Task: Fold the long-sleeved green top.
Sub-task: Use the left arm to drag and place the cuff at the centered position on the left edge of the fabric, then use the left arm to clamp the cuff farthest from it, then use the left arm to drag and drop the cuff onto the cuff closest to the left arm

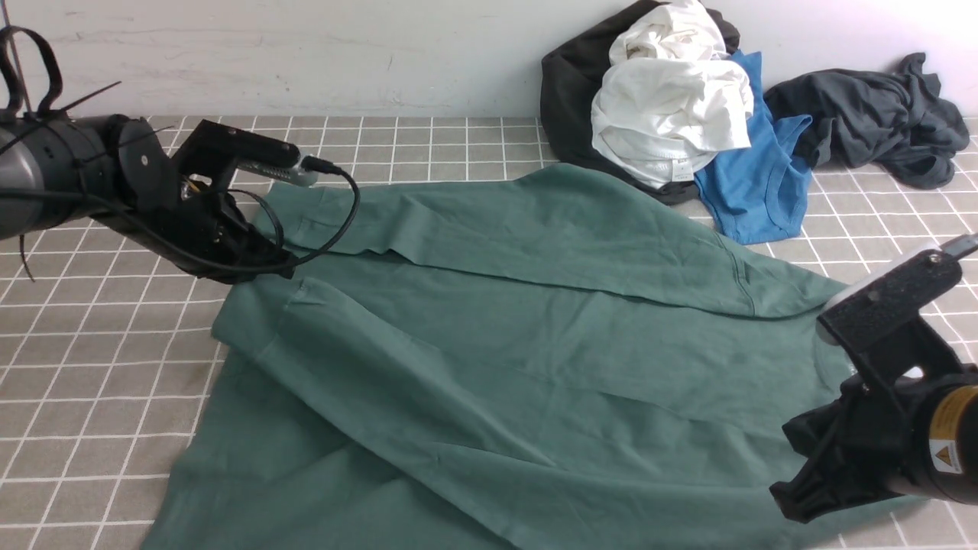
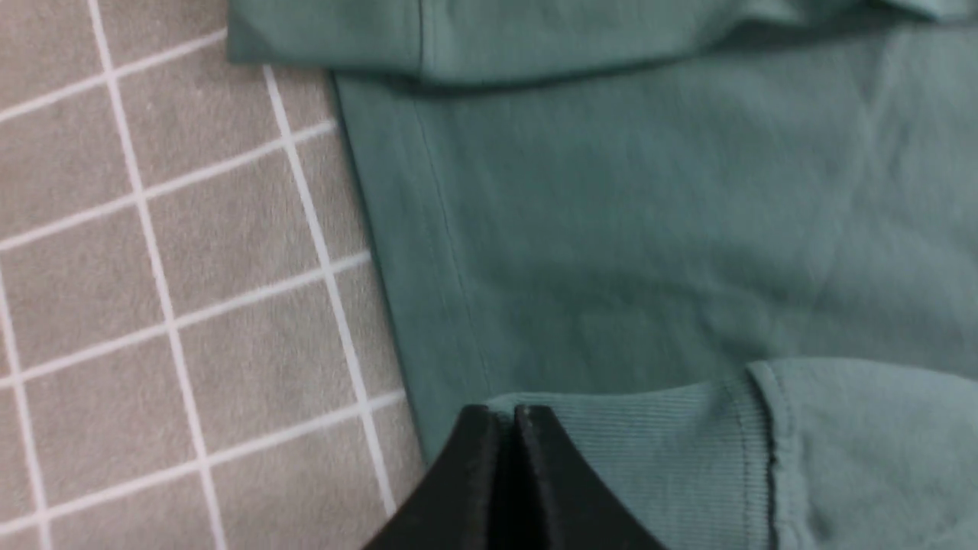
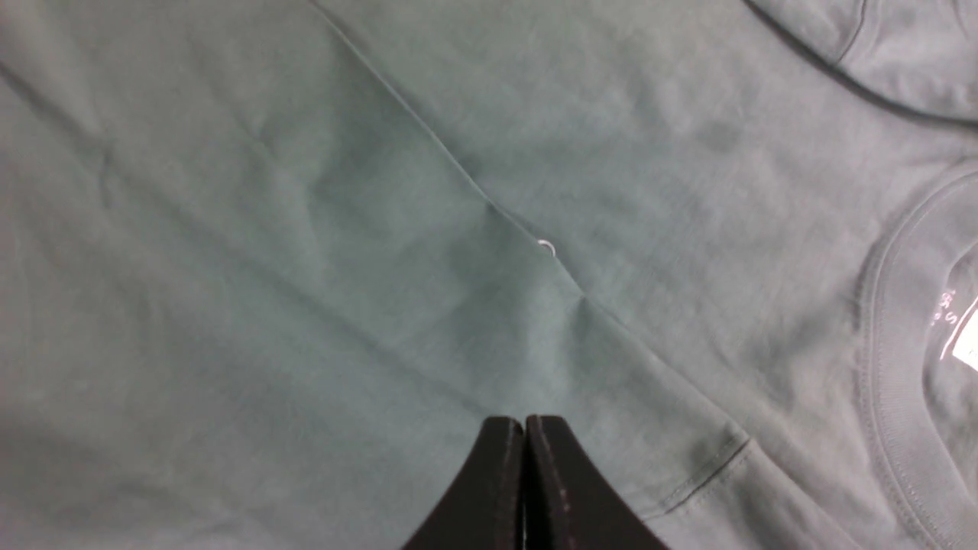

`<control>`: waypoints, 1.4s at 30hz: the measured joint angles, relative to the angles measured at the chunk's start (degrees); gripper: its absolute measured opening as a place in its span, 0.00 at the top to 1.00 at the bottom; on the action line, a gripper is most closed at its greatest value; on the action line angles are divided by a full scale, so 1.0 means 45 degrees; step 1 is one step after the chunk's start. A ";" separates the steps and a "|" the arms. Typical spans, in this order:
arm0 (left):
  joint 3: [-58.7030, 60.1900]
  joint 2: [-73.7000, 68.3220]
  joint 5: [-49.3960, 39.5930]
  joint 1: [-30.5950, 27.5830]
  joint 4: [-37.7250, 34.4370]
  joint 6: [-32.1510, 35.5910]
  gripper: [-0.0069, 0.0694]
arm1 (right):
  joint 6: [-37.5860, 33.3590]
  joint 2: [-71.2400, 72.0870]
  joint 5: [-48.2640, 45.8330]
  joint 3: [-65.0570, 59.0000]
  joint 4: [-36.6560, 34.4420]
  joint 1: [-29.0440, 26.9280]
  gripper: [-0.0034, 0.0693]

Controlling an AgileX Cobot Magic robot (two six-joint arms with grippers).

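The green long-sleeved top (image 1: 497,344) lies spread across the grey checked surface, with one sleeve folded over the body along the far side and another lying slantwise across the near part. My left gripper (image 1: 271,263) is at the top's left edge. In the left wrist view the left gripper (image 2: 508,412) is shut, with the ribbed cuff (image 2: 672,443) pinched at its tips. My right gripper (image 1: 787,496) hovers at the top's near right. In the right wrist view the right gripper (image 3: 525,420) is shut with nothing in it, above plain green cloth near the ribbed neck (image 3: 879,344) and white tag (image 3: 966,344).
A pile of clothes sits at the back right against the wall: a white garment (image 1: 672,99) on a black one (image 1: 569,99), a bright blue sleeveless top (image 1: 756,183) touching the green top's far edge, and a dark grey garment (image 1: 871,114). Bare checked surface (image 1: 92,367) shows at the left.
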State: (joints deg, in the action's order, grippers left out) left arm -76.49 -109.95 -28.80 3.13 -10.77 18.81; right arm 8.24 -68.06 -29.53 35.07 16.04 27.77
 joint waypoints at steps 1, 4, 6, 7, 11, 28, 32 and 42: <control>-0.0528 -0.0277 -0.0409 0.0000 0.0016 -0.0109 0.88 | 0.0031 0.0000 0.0024 0.0000 0.0033 0.0000 0.95; -0.1901 -0.0972 -0.2014 0.0000 0.0231 -0.0442 0.78 | 0.0057 0.0000 0.0052 0.0000 0.0045 0.0000 0.95; -0.2756 -0.1410 -0.2880 0.0000 0.0439 -0.0752 0.70 | 0.0078 0.0000 0.0077 0.0000 0.0045 0.0000 0.95; -0.3315 -0.1652 -0.3258 0.0000 0.0572 -0.0951 0.65 | 0.0088 0.0000 0.0083 0.0000 0.0045 0.0000 0.95; -0.5814 -0.3224 -0.4272 -0.0168 0.1372 -0.2711 0.42 | 0.0105 0.0000 0.0093 0.0000 0.0074 0.0000 0.95; -1.1645 -0.7897 -0.4306 -0.1028 -0.0904 -0.3369 0.72 | 0.0328 0.0000 0.0236 0.0000 0.0450 0.0000 0.95; -1.1925 -0.7776 -0.5063 -0.1028 -0.1224 -0.2706 0.87 | 0.0328 0.0000 0.0160 0.0000 0.0520 0.0000 0.95; -1.2206 -0.4498 -0.9096 -0.0765 -0.0683 -0.2661 0.87 | 0.0692 0.0000 -0.0058 0.0000 0.0574 0.0000 0.95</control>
State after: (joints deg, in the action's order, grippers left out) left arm -131.42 -130.19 -69.73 -0.31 -13.84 6.84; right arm 11.36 -68.06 -29.79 35.07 18.62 27.77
